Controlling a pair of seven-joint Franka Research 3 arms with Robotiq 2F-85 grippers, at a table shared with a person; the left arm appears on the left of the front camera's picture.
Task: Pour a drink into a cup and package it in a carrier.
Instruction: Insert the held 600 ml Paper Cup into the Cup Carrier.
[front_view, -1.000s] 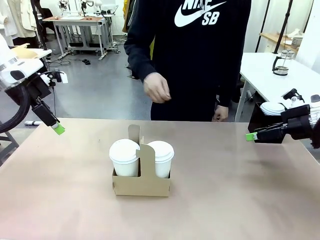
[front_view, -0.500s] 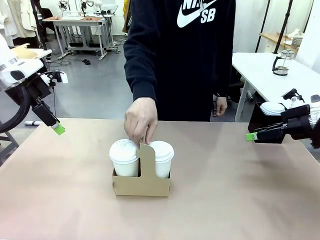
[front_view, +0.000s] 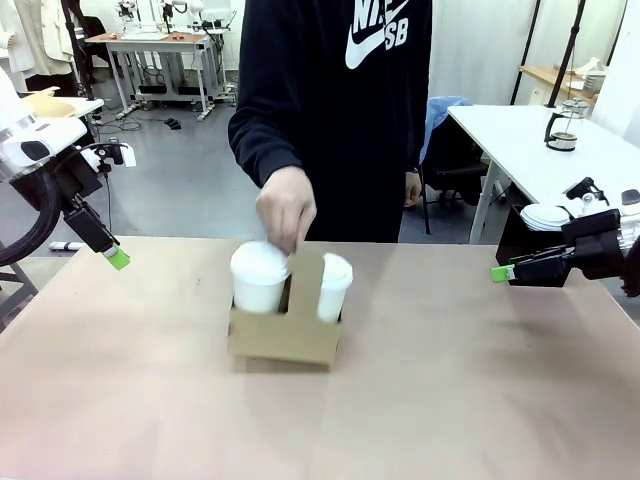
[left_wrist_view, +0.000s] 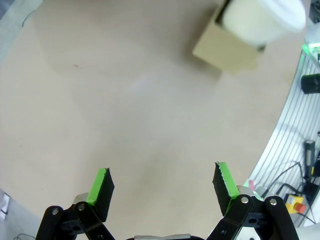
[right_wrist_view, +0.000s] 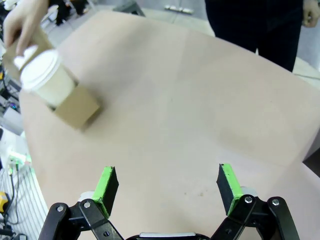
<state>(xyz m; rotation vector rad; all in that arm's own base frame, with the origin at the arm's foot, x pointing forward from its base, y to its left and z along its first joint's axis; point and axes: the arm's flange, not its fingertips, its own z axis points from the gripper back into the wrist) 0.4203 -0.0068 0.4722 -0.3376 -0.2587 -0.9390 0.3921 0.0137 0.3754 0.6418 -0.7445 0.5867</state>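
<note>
So, risk: person's hand (front_view: 285, 207) lifting the carrier (front_view: 284, 331) by its handle; two lidded cups (front_view: 260, 277) could tip, spilling.
grippers: left gripper (left_wrist_view: 162, 182) and right gripper (right_wrist_view: 165, 186) both spread wide, empty, well apart from it.

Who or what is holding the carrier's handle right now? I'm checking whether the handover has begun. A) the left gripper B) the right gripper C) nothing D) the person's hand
D: the person's hand pinches the handle of the carrier between the two lidded cups, while the left gripper and right gripper hang open at the table's sides.
</note>
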